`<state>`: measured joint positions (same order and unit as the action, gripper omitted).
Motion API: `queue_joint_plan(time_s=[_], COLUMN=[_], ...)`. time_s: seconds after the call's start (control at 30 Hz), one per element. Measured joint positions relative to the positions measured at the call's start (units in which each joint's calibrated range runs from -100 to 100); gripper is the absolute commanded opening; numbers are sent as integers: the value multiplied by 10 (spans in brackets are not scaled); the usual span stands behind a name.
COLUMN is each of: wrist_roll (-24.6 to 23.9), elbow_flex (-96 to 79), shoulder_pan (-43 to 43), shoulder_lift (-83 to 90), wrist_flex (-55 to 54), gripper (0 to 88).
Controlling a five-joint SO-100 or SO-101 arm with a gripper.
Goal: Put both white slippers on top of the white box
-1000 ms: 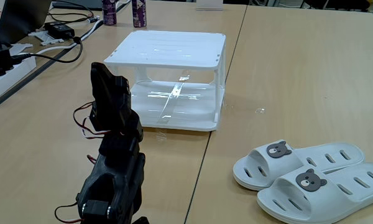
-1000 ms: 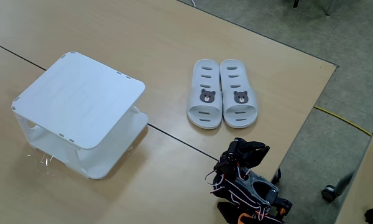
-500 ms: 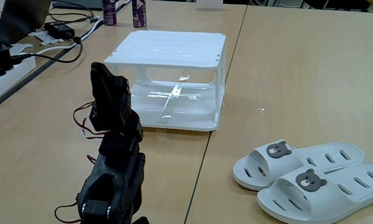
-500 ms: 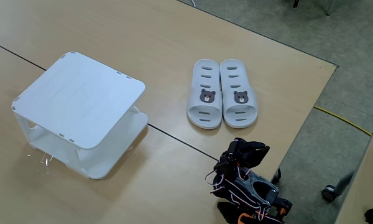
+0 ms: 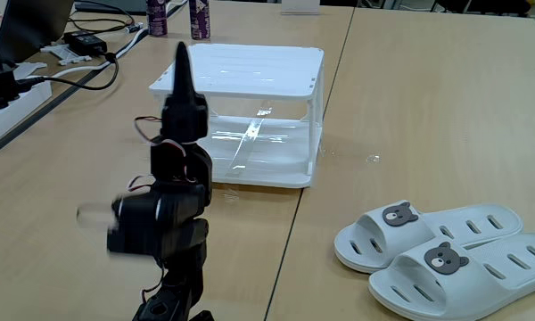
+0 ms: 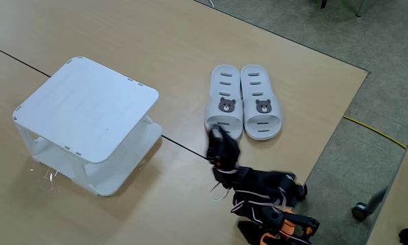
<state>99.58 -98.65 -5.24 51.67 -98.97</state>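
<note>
**A:** Status at that frame?

**B:** Nothing placed yet. Going left to right in the high fixed view: the white box (image 6: 87, 109) sat at the left of the table (image 6: 156, 41), flat top bare, lower shelf bare as far as I could see. Right of it, well apart, the white slippers (image 6: 243, 102) lay side by side on the wood, touching along their inner edges, bear badges up.

**A:** And you?

**B:** My gripper (image 6: 218, 139) was low in that view, tip overlapping the near end of the left-hand slipper. Not touching it, as far as I could tell. The arm body was blurred.

**A:** Fingers open or closed?

**B:** Couldn't tell. In the low fixed view my gripper (image 5: 182, 64) read as one dark spike pointing up in front of the box (image 5: 250, 67), fingers overlapping in silhouette. No gap visible, but that angle wouldn't show one. Nothing was held either way.

**A:** Slippers in that view?

**B:** Far right, the pair (image 5: 446, 245) on the table, well clear of the box.

**A:** So remaining work?

**B:** All of it, in my judgement. Reach the first slipper, grip it, carry it over to the box top, release. Repeat for the second. The top looked wide enough for both.
</note>
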Motion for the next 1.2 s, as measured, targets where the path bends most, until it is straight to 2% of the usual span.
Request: queue_joint_plan(time_s=[0.23,0.4,0.47,0.6,0.8,0.9,1.0,1.13,1.2], wrist_roll=[0,0,0,0,0,0,0,0,0], elbow_flex=[2,8,22,58,117,137,150,209,235], shoulder_pan=[1,13,37,148,320,372,385,389,389], shoulder_lift=[-425,-597,-649,-768,-845,-849,-849,-864,-886], wrist_flex=[1,2,2,2,2,2,2,2,2], gripper=[8,8,8,8,9,10,15,168,196])
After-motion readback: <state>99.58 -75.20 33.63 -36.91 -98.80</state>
